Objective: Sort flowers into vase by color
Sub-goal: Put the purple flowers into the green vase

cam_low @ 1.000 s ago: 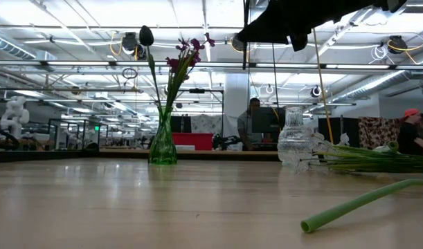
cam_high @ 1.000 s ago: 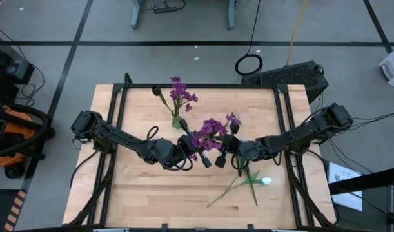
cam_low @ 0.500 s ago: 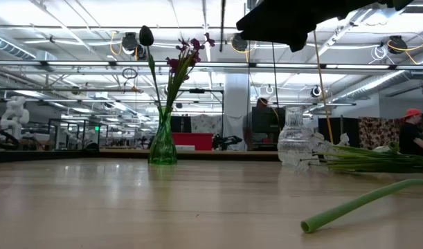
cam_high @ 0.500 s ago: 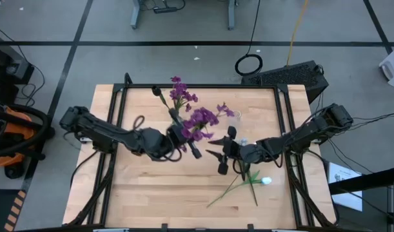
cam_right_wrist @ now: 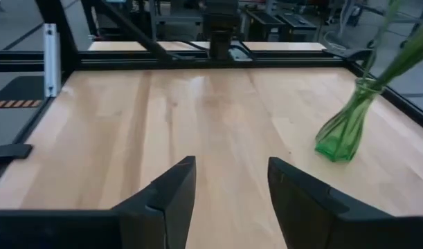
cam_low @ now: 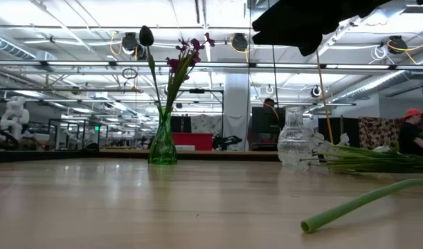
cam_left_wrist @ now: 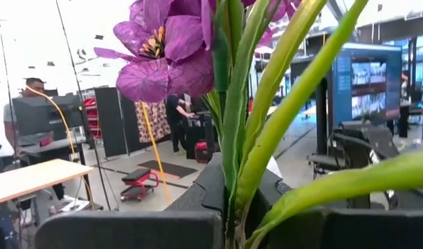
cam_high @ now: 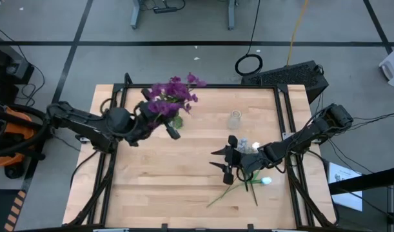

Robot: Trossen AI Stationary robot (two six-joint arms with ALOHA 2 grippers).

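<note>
My left gripper [cam_high: 162, 122] is shut on a purple flower [cam_high: 172, 94], held high over the table's far left part; its blossom [cam_left_wrist: 163, 48] fills the left wrist view. Under it stands a green vase [cam_low: 163, 142] [cam_right_wrist: 343, 135] holding a dark bud and purple flowers. A clear vase [cam_high: 235, 118] [cam_low: 294, 140] stands to its right. More flowers [cam_high: 243, 185] lie flat on the table at the near right. My right gripper [cam_high: 222, 162] [cam_right_wrist: 228, 197] hovers open just left of them, with nothing between its fingers. My left gripper pinches the flower's green stems [cam_left_wrist: 233, 197] between its two fingers [cam_left_wrist: 128, 232], below the blossoms. The fingers lie across the stems, and the stems rise from them. The flower is lifted clear of the table, blossoms uppermost.
Black rails [cam_high: 119, 116] frame the wooden table [cam_high: 184, 180]. One loose green stem end [cam_low: 356, 202] lies close to the near edge. Bare wood stretches across the table's near left. People and workbenches show in the room beyond.
My right gripper has opened, let go of the purple flower and drawn slightly toward the near edge. My left gripper, still shut on the flower, has carried it up and toward the table's far left, over the green vase.
</note>
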